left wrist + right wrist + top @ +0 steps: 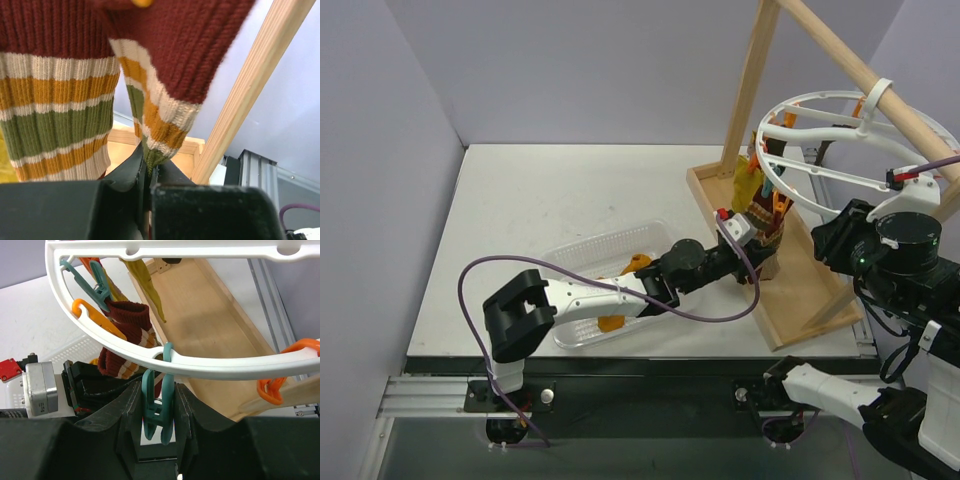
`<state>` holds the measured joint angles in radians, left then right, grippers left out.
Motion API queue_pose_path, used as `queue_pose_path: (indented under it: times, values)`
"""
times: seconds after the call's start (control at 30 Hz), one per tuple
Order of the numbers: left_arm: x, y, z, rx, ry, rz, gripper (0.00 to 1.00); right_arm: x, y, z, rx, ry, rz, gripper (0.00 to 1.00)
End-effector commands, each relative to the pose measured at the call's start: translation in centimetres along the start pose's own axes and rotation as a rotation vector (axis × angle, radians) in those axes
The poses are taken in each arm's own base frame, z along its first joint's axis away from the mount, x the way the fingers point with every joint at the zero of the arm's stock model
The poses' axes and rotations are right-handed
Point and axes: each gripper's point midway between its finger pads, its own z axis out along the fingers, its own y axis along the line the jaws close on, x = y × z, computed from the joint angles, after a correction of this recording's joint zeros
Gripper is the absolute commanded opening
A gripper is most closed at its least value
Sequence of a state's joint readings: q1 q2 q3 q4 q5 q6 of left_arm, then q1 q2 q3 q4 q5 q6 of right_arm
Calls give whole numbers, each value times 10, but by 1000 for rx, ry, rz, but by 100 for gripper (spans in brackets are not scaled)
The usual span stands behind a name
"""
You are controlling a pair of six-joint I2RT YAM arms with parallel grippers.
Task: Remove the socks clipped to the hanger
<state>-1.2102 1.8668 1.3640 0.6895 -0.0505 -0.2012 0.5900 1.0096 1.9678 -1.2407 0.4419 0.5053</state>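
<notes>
Black fingers of the left hand [148, 172] are clenched on the striped cuff of one of the socks [170, 65], ribbed maroon knit with cream, mustard and green bands. They hang lengthwise, cuffs lowest, under the hanger [210, 362], a white plastic ring tilted on the wooden frame [750, 80]. The right hand [157, 407] clamps a teal clip [165, 360] on the rim.
</notes>
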Motion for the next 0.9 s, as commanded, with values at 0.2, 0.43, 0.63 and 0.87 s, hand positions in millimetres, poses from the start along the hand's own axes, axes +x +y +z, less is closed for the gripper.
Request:
queue_pose_path:
  times: [0.2, 0.43, 0.63, 0.87]
  values:
    - [-54, -42, -14, 56, -59, 7, 0, 33, -11, -17, -18, 139, -53, 29]
    - [-60, -79, -36, 127, -33, -3, 0, 57, -24, -26, -9, 200, -58, 63]
    - [-65, -91, -46, 159, -16, -24, 0, 78, -20, -40, -107, 254, -34, 83]
    - [-62, -102, -48, 192, 1, -31, 0, 75, 7, -71, -344, 236, 42, 84]
